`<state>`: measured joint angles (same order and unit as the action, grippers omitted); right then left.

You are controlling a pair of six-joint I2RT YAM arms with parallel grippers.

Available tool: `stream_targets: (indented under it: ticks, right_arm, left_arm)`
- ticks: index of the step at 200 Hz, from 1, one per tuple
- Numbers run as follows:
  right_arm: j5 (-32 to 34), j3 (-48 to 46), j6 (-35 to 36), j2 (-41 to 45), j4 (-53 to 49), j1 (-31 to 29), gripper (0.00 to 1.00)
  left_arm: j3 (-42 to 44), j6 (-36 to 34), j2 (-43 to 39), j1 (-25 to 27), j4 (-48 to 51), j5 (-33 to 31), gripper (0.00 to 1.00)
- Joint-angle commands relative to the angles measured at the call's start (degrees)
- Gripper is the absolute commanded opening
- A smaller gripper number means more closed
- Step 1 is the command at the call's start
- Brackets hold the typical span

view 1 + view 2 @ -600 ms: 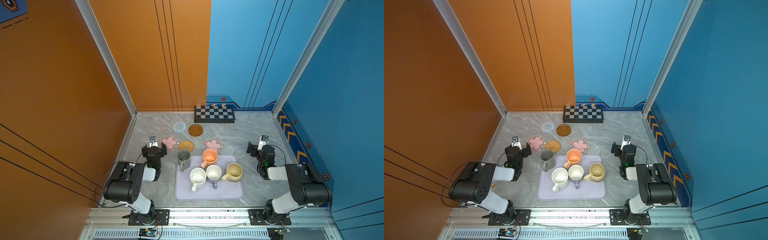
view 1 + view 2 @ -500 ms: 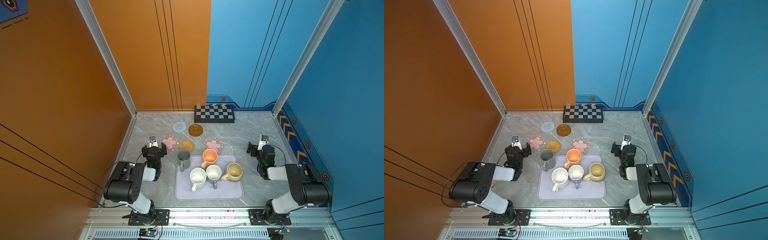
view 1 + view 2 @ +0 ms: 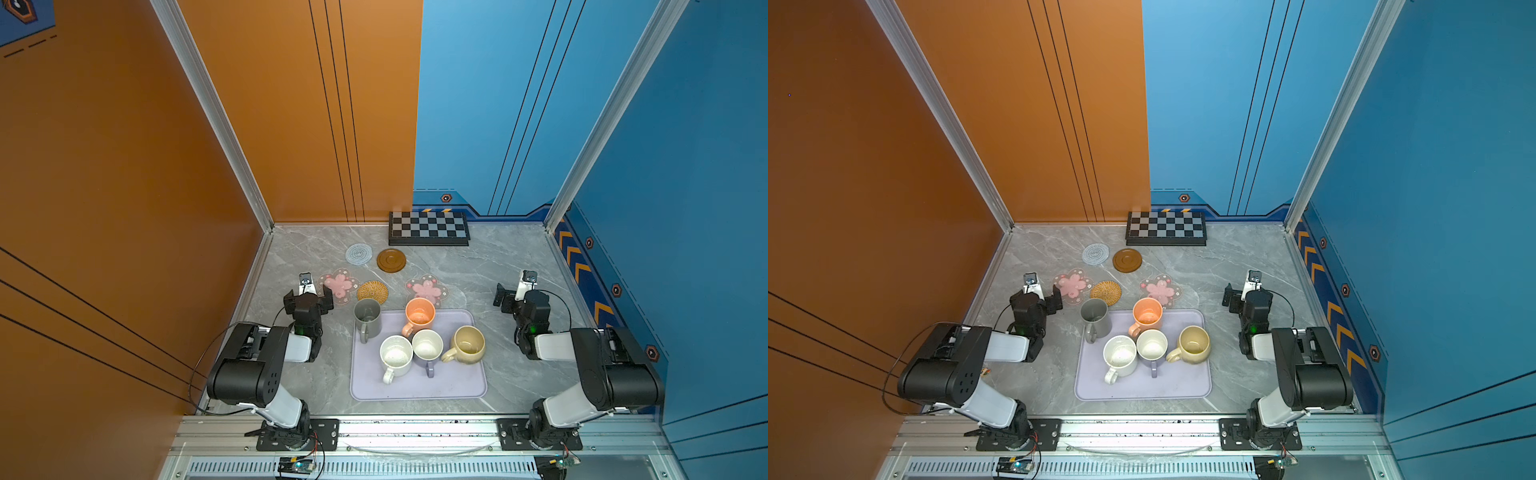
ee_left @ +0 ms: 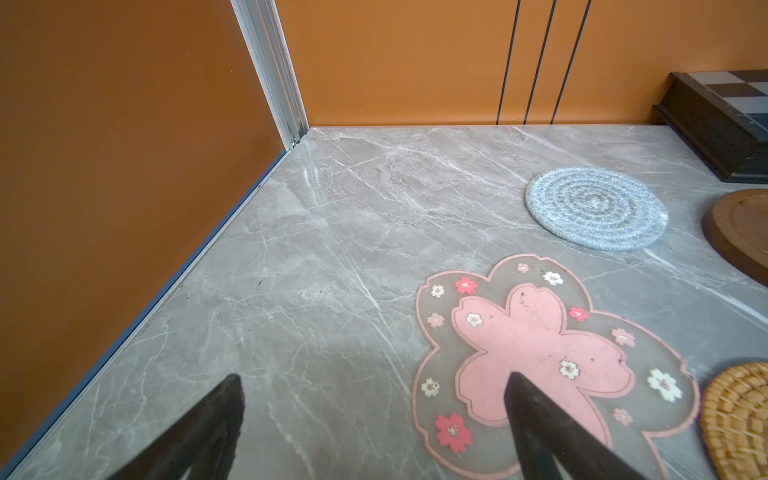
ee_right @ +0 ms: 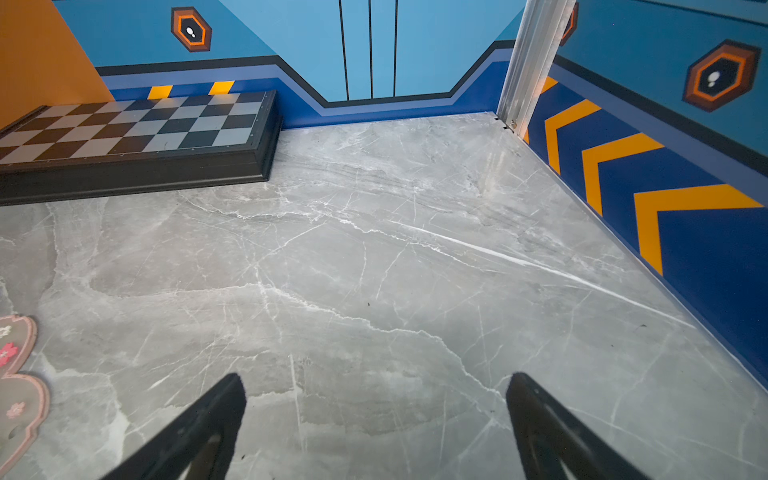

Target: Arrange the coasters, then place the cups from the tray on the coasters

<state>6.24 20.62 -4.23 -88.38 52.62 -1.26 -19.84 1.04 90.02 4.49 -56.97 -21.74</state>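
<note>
Five cups stand on the lavender tray (image 3: 457, 386): grey (image 3: 367, 318) at its far left corner, orange (image 3: 419, 314), speckled white (image 3: 395, 356), lavender (image 3: 427, 347) and beige-yellow (image 3: 468, 344). Beyond the tray lie the coasters: two pink flower mats (image 3: 340, 284) (image 3: 427, 289), a rattan disc (image 3: 372, 292), a grey-blue spiral (image 3: 359, 253) and a brown wooden disc (image 3: 391, 260). My left gripper (image 4: 374, 377) is open and empty, low over the table, one fingertip (image 4: 523, 399) over the left flower mat (image 4: 540, 340). My right gripper (image 5: 375, 376) is open over bare marble, right of the tray.
A black-and-white checkerboard (image 3: 429, 228) lies against the back wall. Orange walls close in the left and back left, blue walls the back right and right. Both arm bases (image 3: 286, 432) (image 3: 540, 432) sit on the front rail.
</note>
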Motion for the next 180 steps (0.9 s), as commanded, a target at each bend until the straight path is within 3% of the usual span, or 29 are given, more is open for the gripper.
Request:
stream_targets:
  ticks: [1,180]
  right_arm:
    - [0.5,0.8,0.9,-0.2,-0.6,-0.3,1.00]
    - [0.6,0.9,0.9,-0.3,-0.8,-0.3,1.00]
  left_arm:
    - [-0.6,-0.5,0.0,-0.1,0.6,1.1,0.98]
    - [-0.6,0.0,-0.2,-1.3,0.8,3.4,0.98]
